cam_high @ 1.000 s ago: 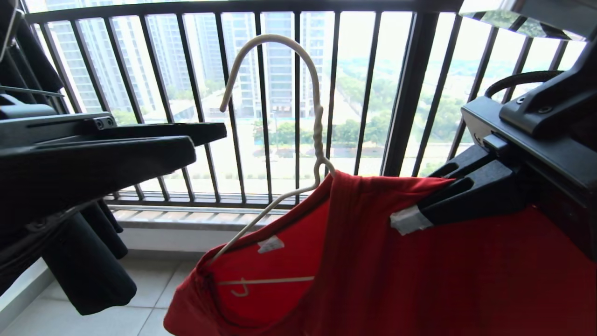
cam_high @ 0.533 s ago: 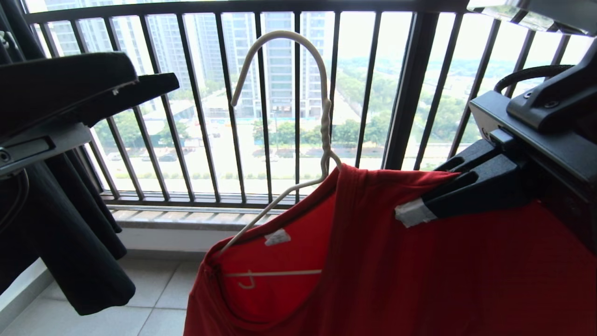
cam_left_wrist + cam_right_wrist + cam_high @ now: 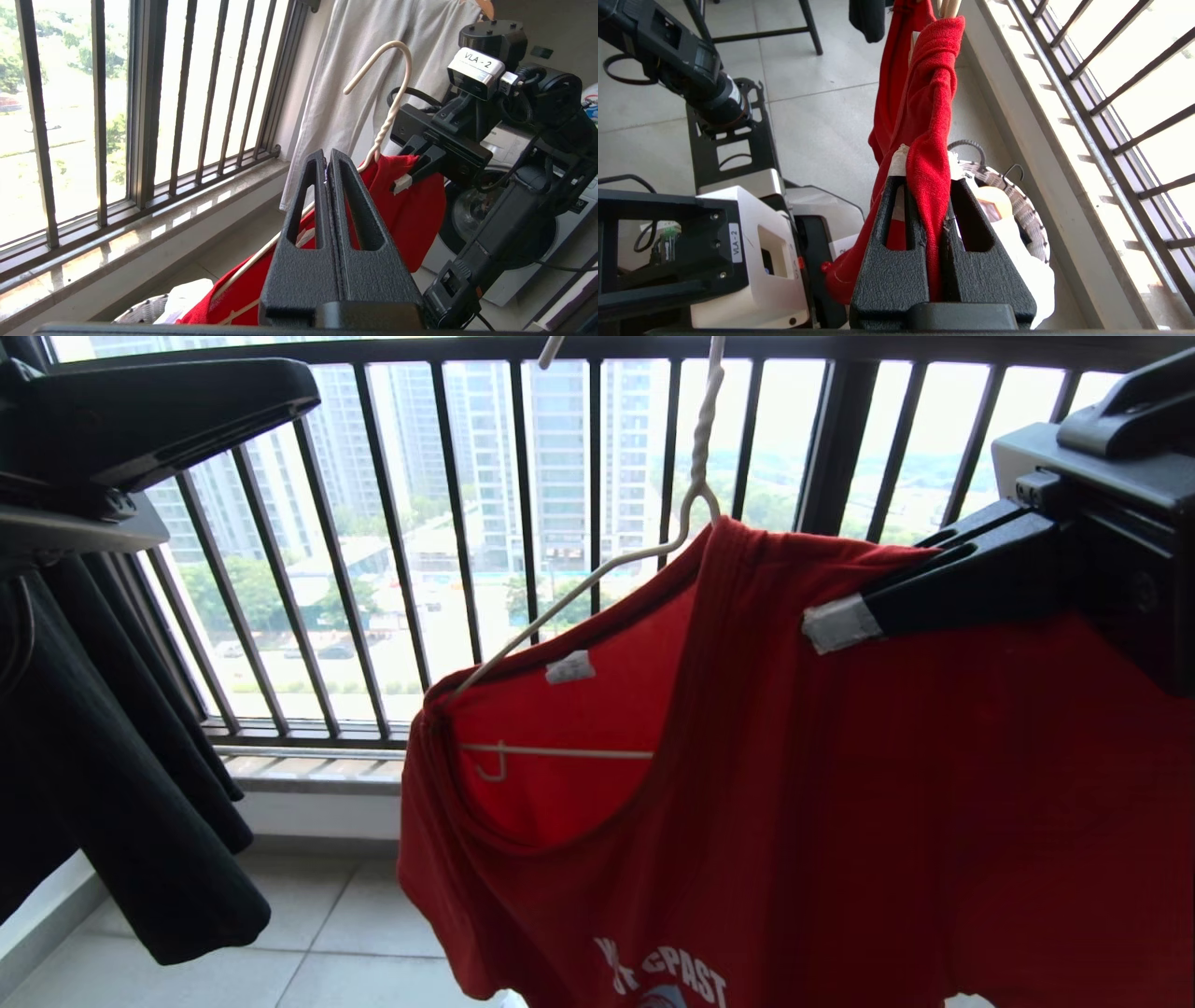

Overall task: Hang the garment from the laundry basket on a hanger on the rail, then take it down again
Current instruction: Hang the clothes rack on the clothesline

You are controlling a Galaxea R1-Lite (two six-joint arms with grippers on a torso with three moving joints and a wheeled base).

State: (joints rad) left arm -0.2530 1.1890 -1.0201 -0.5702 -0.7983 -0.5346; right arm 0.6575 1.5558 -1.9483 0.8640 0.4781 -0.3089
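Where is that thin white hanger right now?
In the head view the hanger sits mid-frame before the balcony railing, inside the red T-shirt's collar, just left of the right claw pinching its shoulder.

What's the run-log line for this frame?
right gripper: shut on red T-shirt shoulder, hanger inside | left gripper: shut, empty, raised left | hanger hook: out of head view

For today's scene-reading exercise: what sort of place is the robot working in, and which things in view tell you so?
Most likely a high-rise apartment's laundry balcony. A black balcony railing looks out on tower blocks, a red T-shirt hangs on a wire hanger, and a laundry basket and a washing machine stand on the tiled floor.
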